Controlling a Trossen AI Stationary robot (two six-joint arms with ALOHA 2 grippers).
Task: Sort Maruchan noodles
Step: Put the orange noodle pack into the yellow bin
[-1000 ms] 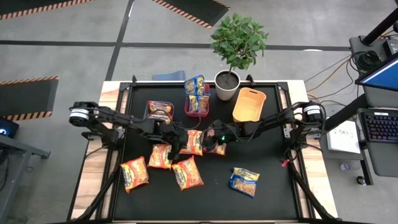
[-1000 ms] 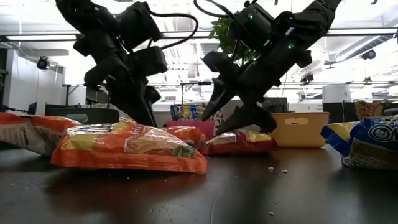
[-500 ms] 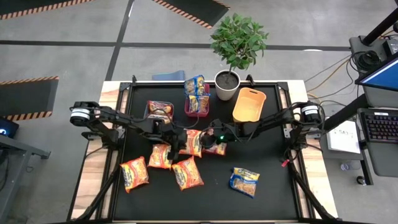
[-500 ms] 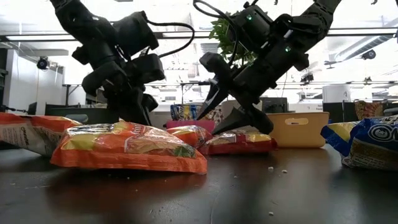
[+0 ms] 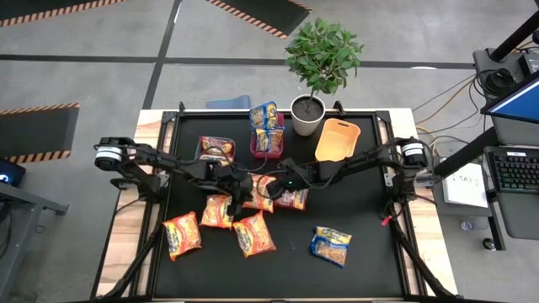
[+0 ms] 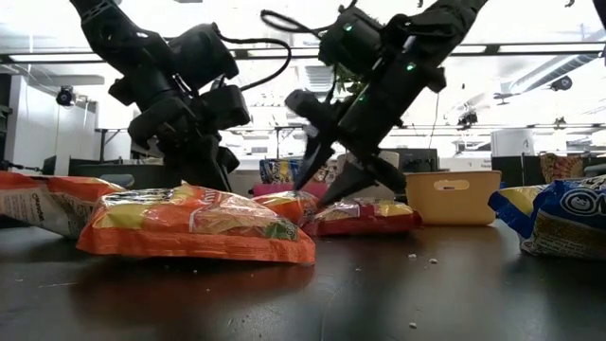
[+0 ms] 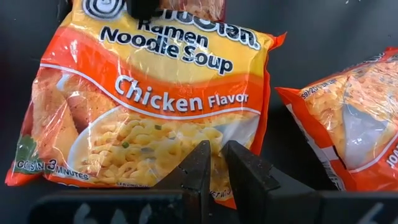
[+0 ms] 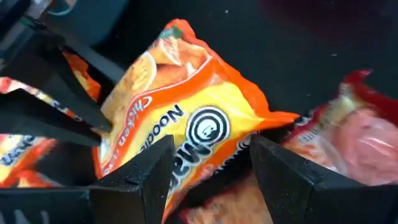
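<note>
Left claw (image 7: 212, 163) nearly shut over orange chicken packet (image 7: 149, 106); right claw (image 8: 208, 165) wide over same packet.

Right gripper shifts left onto the centre orange packet

The right gripper (image 5: 275, 180) now sits farther left than a second ago, off the red packet (image 5: 295, 199) and over the chicken-flavour packet (image 5: 259, 193), its open fingers (image 8: 149, 171) straddling that packet's edge. The left gripper (image 5: 237, 190) stands a little lower and more upright above the same packet, fingers nearly together.
</note>
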